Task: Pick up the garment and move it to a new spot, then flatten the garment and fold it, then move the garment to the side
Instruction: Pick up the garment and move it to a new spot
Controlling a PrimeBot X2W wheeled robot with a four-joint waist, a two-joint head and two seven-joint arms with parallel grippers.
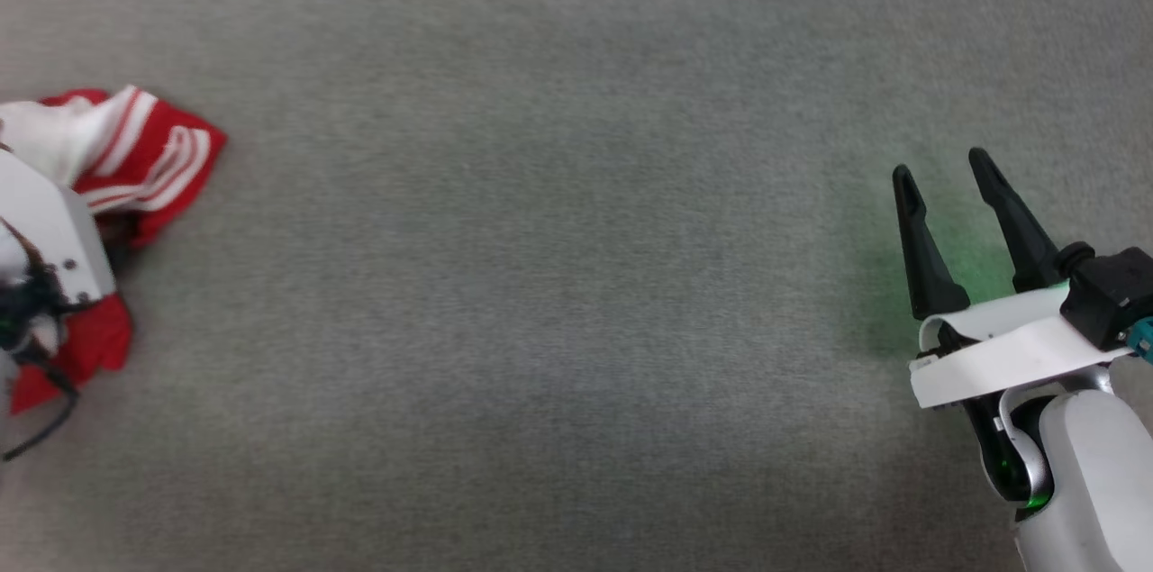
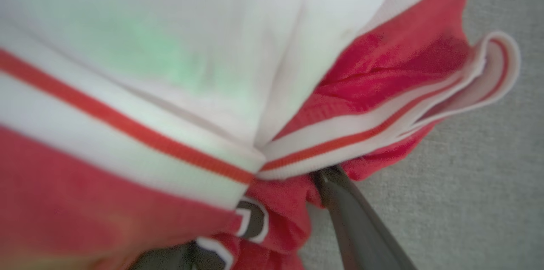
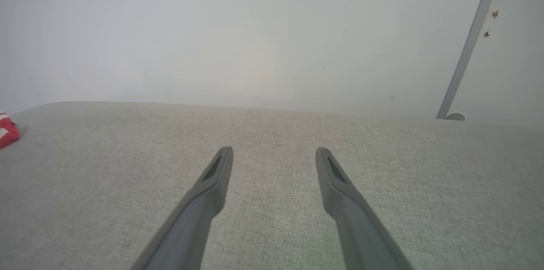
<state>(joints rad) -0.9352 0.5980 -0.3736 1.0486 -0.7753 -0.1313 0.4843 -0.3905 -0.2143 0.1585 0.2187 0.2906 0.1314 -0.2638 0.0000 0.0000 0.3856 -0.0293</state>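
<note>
- Head view: garment (image 1: 149, 158) at far left of grey surface (image 1: 540, 284), partly under pale left wrist (image 1: 49, 239); right gripper (image 1: 939, 162) well apart at right, fingers spread, holding nothing.
- Left wrist view: left gripper (image 2: 255, 214) spread wide, fingers (image 2: 357, 227) pushed into bunched garment, cloth between them.
- Right wrist view: right gripper wide open over grey surface; garment at far left edge.

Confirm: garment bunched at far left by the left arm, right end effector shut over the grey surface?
No. The right end effector is open, spread wide, per the right wrist view. Rest holds: garment bunched at far left, grey surface beneath it.
</note>
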